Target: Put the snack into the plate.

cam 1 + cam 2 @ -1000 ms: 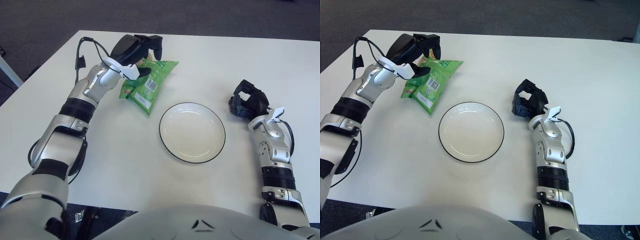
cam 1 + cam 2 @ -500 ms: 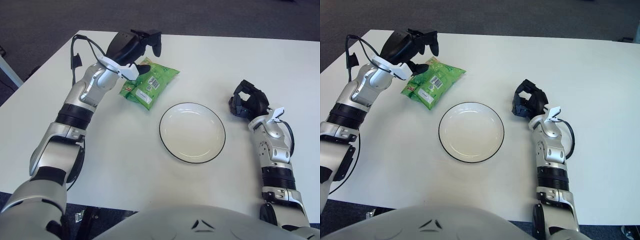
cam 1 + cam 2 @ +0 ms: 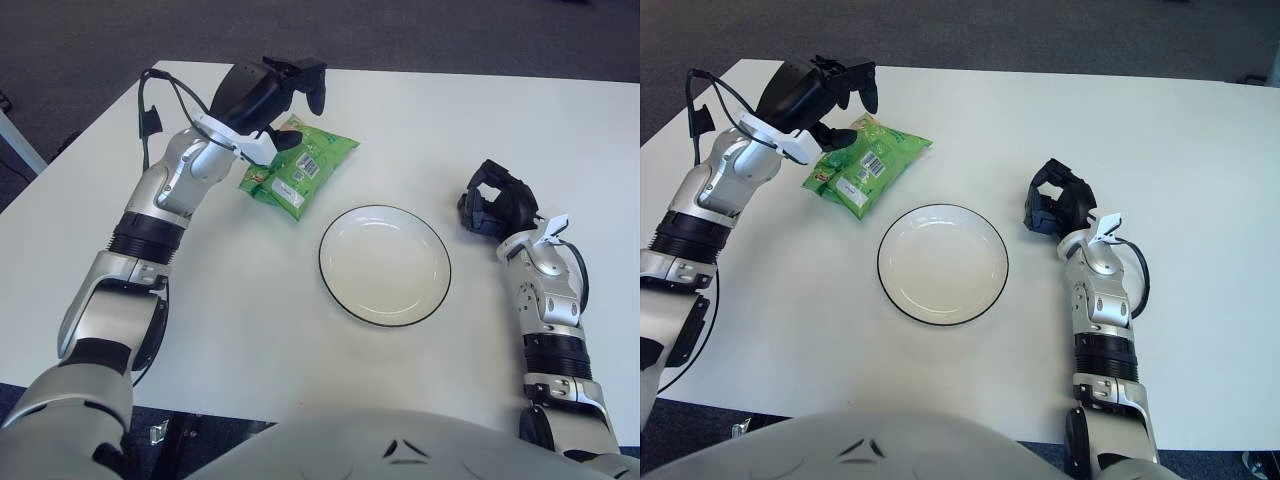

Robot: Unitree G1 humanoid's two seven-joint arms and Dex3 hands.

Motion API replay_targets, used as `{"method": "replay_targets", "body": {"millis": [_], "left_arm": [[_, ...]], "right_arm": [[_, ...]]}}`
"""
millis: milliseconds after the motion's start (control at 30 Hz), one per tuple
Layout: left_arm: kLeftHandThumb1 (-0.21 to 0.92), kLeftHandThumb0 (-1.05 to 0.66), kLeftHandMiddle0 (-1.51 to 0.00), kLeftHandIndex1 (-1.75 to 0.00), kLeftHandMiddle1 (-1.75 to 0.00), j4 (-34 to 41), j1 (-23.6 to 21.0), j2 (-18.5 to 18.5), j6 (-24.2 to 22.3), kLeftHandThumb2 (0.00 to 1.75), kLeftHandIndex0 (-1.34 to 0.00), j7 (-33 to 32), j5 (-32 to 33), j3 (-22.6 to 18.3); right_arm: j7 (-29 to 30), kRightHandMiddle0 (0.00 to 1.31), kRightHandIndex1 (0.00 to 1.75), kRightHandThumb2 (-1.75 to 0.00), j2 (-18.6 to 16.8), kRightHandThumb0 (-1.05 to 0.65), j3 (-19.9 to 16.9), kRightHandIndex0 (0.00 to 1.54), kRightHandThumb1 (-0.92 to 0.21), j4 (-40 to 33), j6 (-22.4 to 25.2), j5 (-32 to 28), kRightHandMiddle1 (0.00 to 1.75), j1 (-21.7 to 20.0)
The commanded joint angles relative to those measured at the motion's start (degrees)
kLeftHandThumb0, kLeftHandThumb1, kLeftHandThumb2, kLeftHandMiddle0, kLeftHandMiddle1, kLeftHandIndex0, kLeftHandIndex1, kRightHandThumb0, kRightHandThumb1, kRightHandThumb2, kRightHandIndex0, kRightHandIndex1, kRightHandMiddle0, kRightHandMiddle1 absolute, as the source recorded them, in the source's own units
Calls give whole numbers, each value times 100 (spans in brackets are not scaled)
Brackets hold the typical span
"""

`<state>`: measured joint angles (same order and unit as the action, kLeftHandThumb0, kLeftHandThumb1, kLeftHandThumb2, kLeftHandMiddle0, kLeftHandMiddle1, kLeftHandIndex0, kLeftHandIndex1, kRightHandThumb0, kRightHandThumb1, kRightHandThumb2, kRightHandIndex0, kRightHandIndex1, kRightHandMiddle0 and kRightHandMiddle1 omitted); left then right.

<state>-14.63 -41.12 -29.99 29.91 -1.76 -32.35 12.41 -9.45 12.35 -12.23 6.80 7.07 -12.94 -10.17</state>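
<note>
The snack, a green bag (image 3: 299, 167) with a white barcode label, lies flat on the white table (image 3: 240, 310), up and to the left of the plate. The plate (image 3: 385, 266) is white with a thin dark rim, and nothing is in it. My left hand (image 3: 300, 116) hovers over the bag's far left end with its dark fingers (image 3: 315, 92) nearly closed, holding nothing. Its thumb shows against the bag's top edge. My right hand (image 3: 496, 204) shows to the right of the plate with curled fingers, holding nothing.
The table's far edge and left edge border dark carpet (image 3: 90, 50). A black cable (image 3: 152, 100) loops off my left forearm. Bare tabletop lies between the bag and the plate.
One second ago my left hand held the bag up over the table. The bag now lies flat a little farther back, and the hand has let go and risen slightly.
</note>
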Motion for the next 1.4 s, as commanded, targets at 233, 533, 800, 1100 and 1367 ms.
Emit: {"method": "replay_targets", "body": {"millis": [233,533,800,1100,1367], "left_arm": [[-4,0,-89,-175,-168,671,370,77,-891,170,-65,-99,-822,-62],[1,-1,-79,-162,-174,1504,817,743,-2864,163,-73,-301,-2117,59],[38,-1,-46,-173,-175,1628,1035,1303,-4003,124,-44,0,-2513,268],[86,-78,-12,-108,-114,1539,1077,1423,-4316,59,-2,235,-2399,342],[92,-102,-1,-53,-44,1611,1125,1610,-5049,67,0,686,-2753,609]], "right_arm": [[10,62,175,-132,-152,-48,21,131,-31,218,199,-42,175,288],[-20,62,175,-132,-123,-48,29,132,-31,275,149,-14,175,283],[-37,62,175,-132,-101,-48,46,132,-31,274,142,6,175,288],[-18,62,175,-132,-119,-48,40,131,-32,262,168,-11,175,283],[-59,61,175,-131,-100,-48,43,131,-32,270,181,-24,175,281]]}}
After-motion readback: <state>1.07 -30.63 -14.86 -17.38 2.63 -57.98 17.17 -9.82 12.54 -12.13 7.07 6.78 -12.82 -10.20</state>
